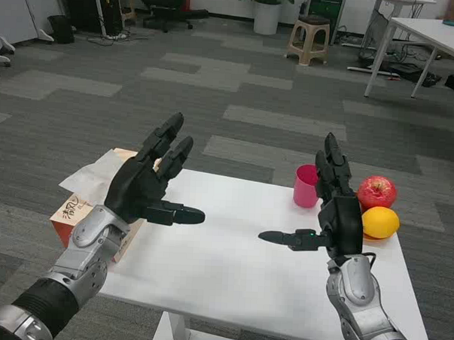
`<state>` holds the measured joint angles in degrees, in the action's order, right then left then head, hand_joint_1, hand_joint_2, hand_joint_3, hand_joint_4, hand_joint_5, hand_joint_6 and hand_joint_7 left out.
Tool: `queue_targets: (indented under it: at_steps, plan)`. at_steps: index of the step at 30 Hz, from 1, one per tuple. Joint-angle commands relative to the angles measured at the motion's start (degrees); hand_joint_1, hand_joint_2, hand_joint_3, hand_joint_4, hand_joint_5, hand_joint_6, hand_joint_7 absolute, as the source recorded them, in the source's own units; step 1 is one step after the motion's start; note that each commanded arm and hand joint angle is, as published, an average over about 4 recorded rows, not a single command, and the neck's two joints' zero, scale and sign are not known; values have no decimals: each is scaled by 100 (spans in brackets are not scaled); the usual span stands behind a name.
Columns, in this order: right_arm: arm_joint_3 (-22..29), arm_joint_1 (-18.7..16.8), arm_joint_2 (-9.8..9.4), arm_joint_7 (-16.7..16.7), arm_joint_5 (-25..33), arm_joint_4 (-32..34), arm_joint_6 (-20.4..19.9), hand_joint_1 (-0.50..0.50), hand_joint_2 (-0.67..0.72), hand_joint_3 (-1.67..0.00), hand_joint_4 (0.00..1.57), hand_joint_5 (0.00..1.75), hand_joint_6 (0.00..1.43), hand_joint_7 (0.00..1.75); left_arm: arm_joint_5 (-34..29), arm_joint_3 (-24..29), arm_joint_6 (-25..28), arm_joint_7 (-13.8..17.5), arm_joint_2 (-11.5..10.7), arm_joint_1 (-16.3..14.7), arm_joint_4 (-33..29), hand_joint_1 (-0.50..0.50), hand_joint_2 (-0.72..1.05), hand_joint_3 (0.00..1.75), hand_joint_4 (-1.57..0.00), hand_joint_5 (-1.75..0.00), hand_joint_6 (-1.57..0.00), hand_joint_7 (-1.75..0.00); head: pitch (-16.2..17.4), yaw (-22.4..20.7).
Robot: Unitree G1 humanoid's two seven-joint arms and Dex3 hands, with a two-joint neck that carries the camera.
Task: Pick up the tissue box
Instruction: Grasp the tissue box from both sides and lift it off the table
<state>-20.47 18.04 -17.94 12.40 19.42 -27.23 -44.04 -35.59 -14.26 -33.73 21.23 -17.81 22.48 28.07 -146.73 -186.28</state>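
Note:
The tissue box (73,208), pale orange with a white tissue sticking out of its top, stands at the left edge of the white table (230,268). My left hand (152,183) hovers just right of it and above it, fingers spread, holding nothing; its forearm hides the box's right side. My right hand (332,208) is raised over the right part of the table, fingers apart and empty, far from the box.
A pink cup (305,186) stands at the table's far edge, right of centre. A red apple (377,191) and an orange fruit (380,222) lie behind my right hand. A beige stool (309,39) and another white table (432,36) stand on the carpet beyond.

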Motion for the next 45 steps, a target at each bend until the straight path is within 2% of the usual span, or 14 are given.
queue_targets:
  at_steps: [1, 2, 3, 17, 22, 26, 28, 32, 33, 37, 39, 43, 45]
  plan:
    - [-118, 232, 36, 527, 18, 238, -210, -46, 15, -16, 17, 0, 0, 0, 155, 567, -421, -163, 173, -255, -630, 50, 52, 0, 0, 0, 0, 0, -1111, -315]
    - [-117, 232, 34, 527, 18, 233, -210, -46, 15, -16, 17, 0, 0, 0, 156, 564, -420, -163, 173, -250, -625, 50, 52, 0, 0, 0, 0, 0, -994, -281]
    - [-115, 237, 31, 527, 18, 225, -210, -46, 15, -16, 17, 0, 0, 0, 158, 558, -416, -163, 173, -241, -616, 50, 52, 0, 0, 0, 0, 0, -643, -180]
    - [-115, 261, -8, 545, 26, 156, -210, -46, 15, -16, 20, 0, 0, 0, 220, 547, -380, -163, 195, -191, -601, 50, 52, 0, 0, 0, 0, 0, -577, -169]
    - [-115, 281, -15, 545, 26, 112, -210, -46, 15, -16, 20, 0, 0, 0, 220, 567, -380, -163, 212, -191, -592, 50, 52, 0, 0, 0, 0, 0, -367, -133]
    - [-115, 292, -17, 545, 26, 33, -210, -46, 15, -16, 20, 0, 0, 0, 171, 595, -350, -163, 212, -187, -596, 50, 52, 0, 0, 0, 0, 0, 172, -6]
    - [-119, 296, -17, 545, 26, -6, -210, -46, 15, -16, 20, 0, 0, 0, 101, 600, -345, -163, 182, -191, -605, 50, 52, 0, 0, 0, 0, 0, 299, 46]
    - [-137, 309, -8, 545, 26, -85, -210, -46, 15, -16, 20, 0, 0, 0, -185, 630, -253, -132, -21, -283, -627, 50, 52, 0, 0, 0, 0, 0, 625, 183]
    - [-144, 311, -8, 545, 26, -101, -210, -46, 15, -16, 20, 0, 0, 0, -253, 672, -194, -125, -100, -334, -654, 50, 52, 0, 0, 0, 0, 0, 606, 175]
    - [-168, 318, -8, 545, 26, -164, -210, -46, 15, -12, 20, 0, 0, 0, -473, 907, -55, -119, -407, -529, -746, 50, 69, 0, 0, 0, 0, 0, 994, 340]
    - [-181, 336, -6, 545, 26, -208, -210, -46, 15, -14, 20, 0, 0, 0, -600, 997, -31, -117, -568, -606, -766, 50, 69, 0, 0, 0, 0, 0, 1119, 428]
    - [-242, 430, 12, 545, 26, -347, -210, -46, 15, -16, 23, 0, 0, 0, -1134, 1039, 68, -70, -1124, -806, -777, 50, 72, 0, 0, 0, 0, 0, 1236, 510]
    - [-267, 468, 27, 545, 26, -399, -210, -46, 15, -16, 23, 0, 0, 0, -1365, 1061, 112, -44, -1330, -898, -770, 50, 76, 0, 0, 0, 0, 0, 1267, 526]
